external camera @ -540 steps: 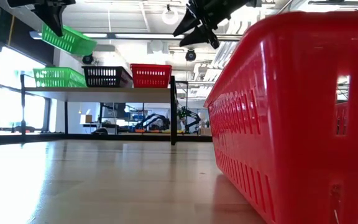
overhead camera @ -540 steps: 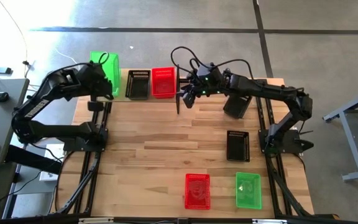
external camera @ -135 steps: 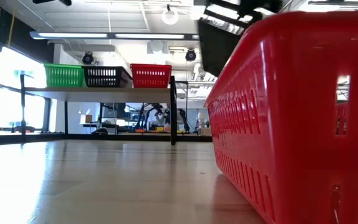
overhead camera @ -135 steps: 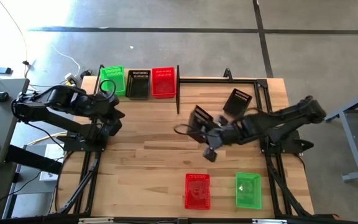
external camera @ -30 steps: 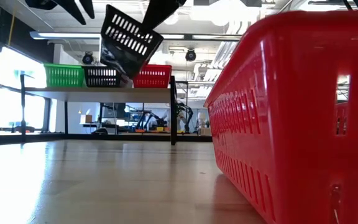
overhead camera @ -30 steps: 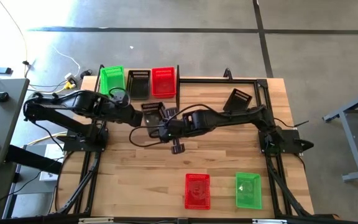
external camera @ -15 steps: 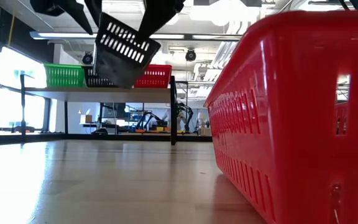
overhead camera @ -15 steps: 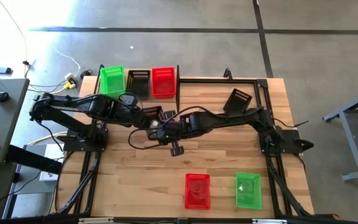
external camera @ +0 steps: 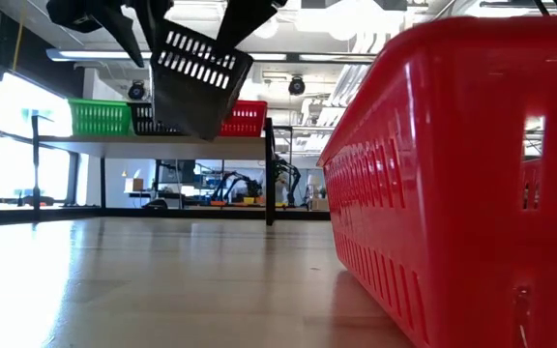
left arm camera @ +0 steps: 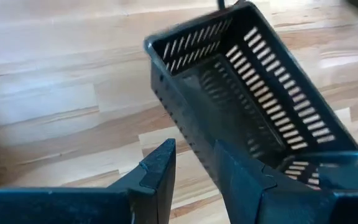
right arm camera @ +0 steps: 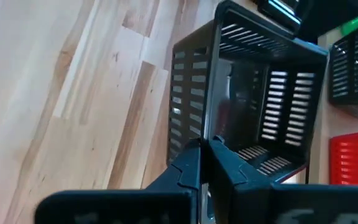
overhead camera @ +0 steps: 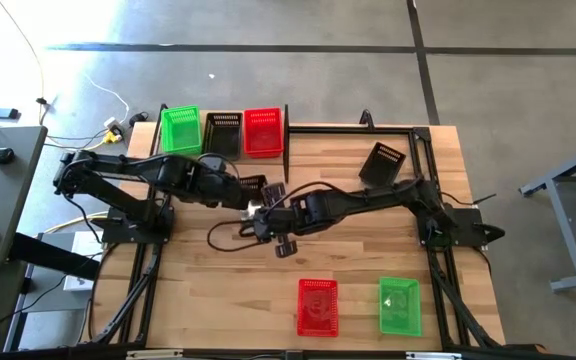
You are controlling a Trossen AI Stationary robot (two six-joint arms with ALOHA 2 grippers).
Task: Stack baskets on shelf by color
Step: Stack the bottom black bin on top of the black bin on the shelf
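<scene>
A black basket [external camera: 196,77] hangs tilted in the air over the table's middle, with my right gripper [right arm camera: 205,152] shut on it. My left gripper [left arm camera: 194,171] is open. Its fingers stand on either side of one long wall [left arm camera: 188,134] of that basket, near a corner. The shelf [external camera: 162,145] at the far left carries a green basket [overhead camera: 179,130], a black one [overhead camera: 222,133] and a red one [overhead camera: 262,131] side by side. My right gripper pinches the rim of one basket wall [right arm camera: 214,134] between its two fingers, one finger outside the wall and one inside. The fingers slant down from the table's right side. The basket is lifted clear of the table, tipped on its side, its opening toward that wrist. My left gripper straddles the basket's wall; I cannot tell whether either finger touches it.
Another black basket [overhead camera: 383,162] lies askew at the table's far right. A red basket [overhead camera: 317,305] and a green one [overhead camera: 399,305] stand near the front edge; the red one fills the right of the low view. Bare wood lies below the held basket.
My left gripper has come toward the table's right and down to the held basket, rolling about a quarter turn; its fingers now flank the basket's wall. My right gripper has moved toward the table's front and down, and now holds the basket, which has been lifted off the table and tilted.
</scene>
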